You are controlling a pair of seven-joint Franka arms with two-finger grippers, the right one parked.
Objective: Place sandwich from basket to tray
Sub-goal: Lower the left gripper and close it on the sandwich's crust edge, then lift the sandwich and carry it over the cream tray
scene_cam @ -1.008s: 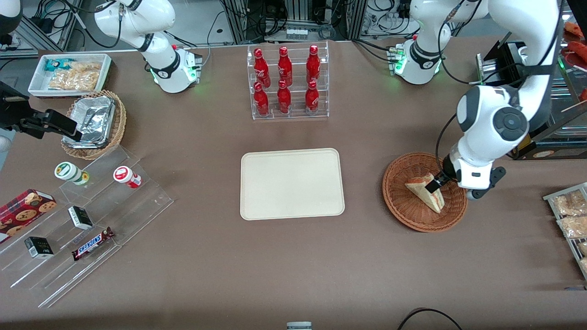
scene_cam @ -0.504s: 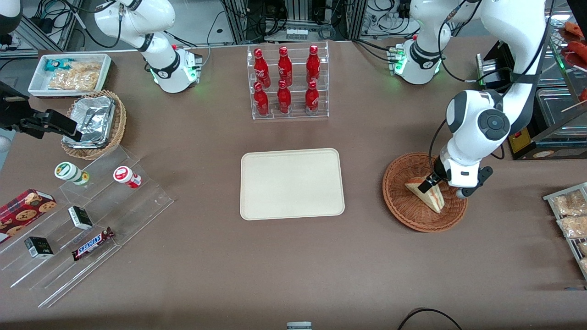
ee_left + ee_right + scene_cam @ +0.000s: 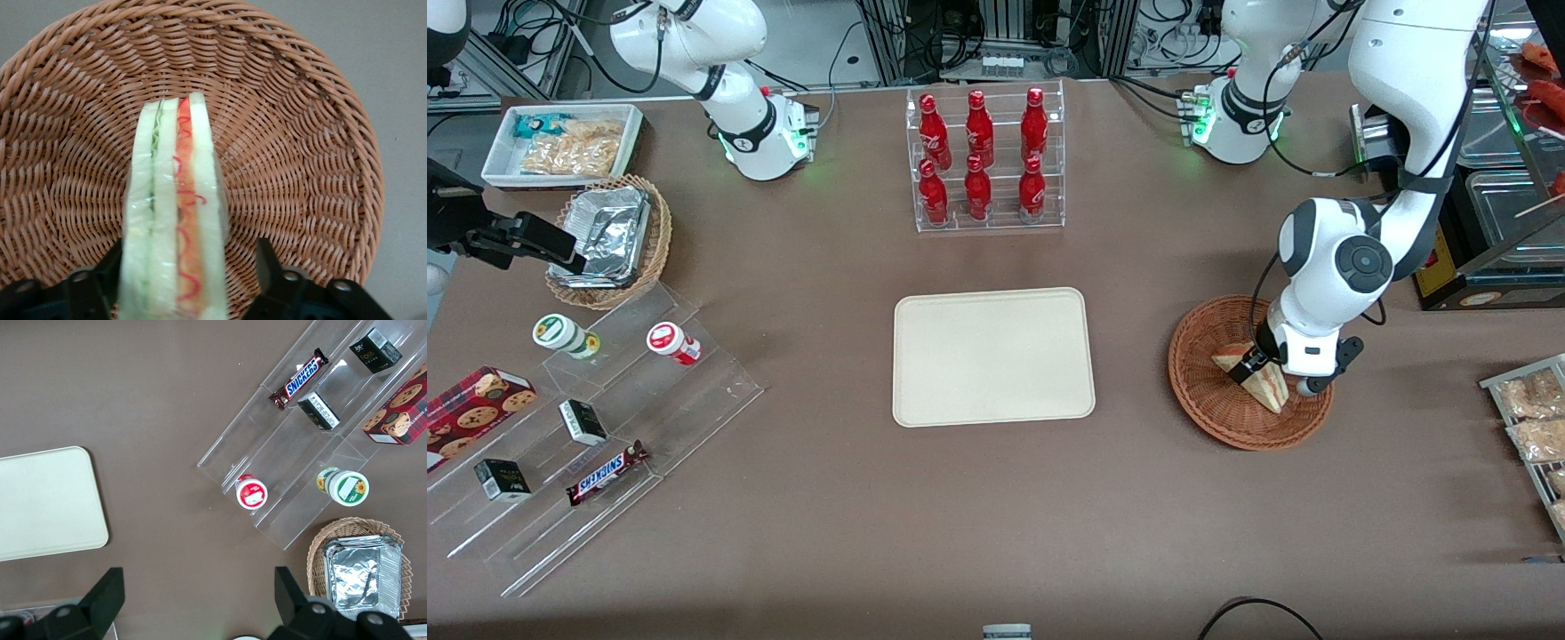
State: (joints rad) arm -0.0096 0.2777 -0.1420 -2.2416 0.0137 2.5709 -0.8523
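The sandwich (image 3: 1270, 389), a clear-wrapped wedge of pale bread with red and green filling, stands on edge in the round reddish-brown basket (image 3: 1202, 402) toward the working arm's end of the table. My gripper (image 3: 1252, 373) is down in the basket and open. Its black fingers (image 3: 267, 261) straddle the sandwich (image 3: 175, 213): one lies close against the bread, the other stands apart with bare basket (image 3: 300, 167) weave showing between. The cream tray (image 3: 993, 356) lies flat at the table's middle with nothing on it, and it shows again in the right wrist view (image 3: 47, 500).
A clear rack of red bottles (image 3: 985, 160) stands farther from the front camera than the tray. Toward the parked arm's end are a lighter wicker basket with a foil container (image 3: 609, 240), a white bin of snacks (image 3: 560, 142) and a stepped acrylic shelf (image 3: 596, 427). Bagged snacks (image 3: 1534, 418) lie beside the basket.
My arm has stayed over the basket and the gripper has sunk lower along the sandwich, shifting slightly toward the tray. The sandwich has stayed in place.
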